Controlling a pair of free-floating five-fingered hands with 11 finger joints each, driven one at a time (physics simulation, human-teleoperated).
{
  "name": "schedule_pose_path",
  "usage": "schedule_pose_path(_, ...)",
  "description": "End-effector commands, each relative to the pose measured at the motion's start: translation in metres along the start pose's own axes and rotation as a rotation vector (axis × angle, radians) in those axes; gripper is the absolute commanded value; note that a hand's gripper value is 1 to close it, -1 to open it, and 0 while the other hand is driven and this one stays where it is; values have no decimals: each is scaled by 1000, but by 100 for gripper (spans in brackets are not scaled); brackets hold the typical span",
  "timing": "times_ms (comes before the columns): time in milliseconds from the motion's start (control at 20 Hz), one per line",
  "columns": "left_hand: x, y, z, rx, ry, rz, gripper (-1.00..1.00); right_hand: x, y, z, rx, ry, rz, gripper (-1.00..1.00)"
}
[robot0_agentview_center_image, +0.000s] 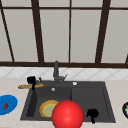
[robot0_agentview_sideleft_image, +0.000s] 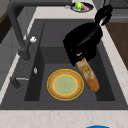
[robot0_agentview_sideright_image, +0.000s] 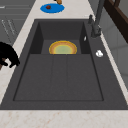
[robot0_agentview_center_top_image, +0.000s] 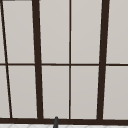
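My left hand (robot0_agentview_center_image: 31, 80) hovers over the sink's back left corner, its fingers curled round the middle of a baguette (robot0_agentview_center_image: 30, 86). In the left side view this hand (robot0_agentview_sideleft_image: 83, 41) looms large, and the baguette (robot0_agentview_sideleft_image: 88, 76) slants down from it. A yellow plate (robot0_agentview_center_image: 47, 108) with a green centre lies in the left basin (robot0_agentview_sideleft_image: 65, 84). My right hand (robot0_agentview_center_image: 92, 113) hangs by the sink's front right edge, fingers loosely bent and holding nothing; the right side view has it (robot0_agentview_sideright_image: 8, 55) at the left.
A large red ball (robot0_agentview_center_image: 67, 115) covers the sink's front edge. A blue plate (robot0_agentview_center_image: 7, 103) carrying a small red item sits on the left counter. A dark dish (robot0_agentview_sideleft_image: 81, 6) with green food stands on the right. The faucet (robot0_agentview_center_image: 56, 71) rises behind the sink.
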Motion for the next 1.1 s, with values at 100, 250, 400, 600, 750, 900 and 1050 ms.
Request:
schedule_pose_path(100,7,14,48,5,-2,2,100,0,0,0,0,0,0,0)
schedule_pose_path(250,10,19,73,7,-3,3,100,0,0,0,0,0,0,0)
schedule_pose_path(400,13,24,98,3,-3,3,100,0,0,0,0,0,0,0)
schedule_pose_path(600,17,30,132,-1,-8,3,100,0,0,0,0,0,0,0)
schedule_pose_path(750,20,31,155,-3,-13,4,100,0,0,0,0,0,0,0)
schedule_pose_path(900,28,22,179,5,-12,-22,100,0,0,0,0,0,0,0)
schedule_pose_path(1050,30,4,202,20,-20,-39,100,0,0,0,0,0,0,0)
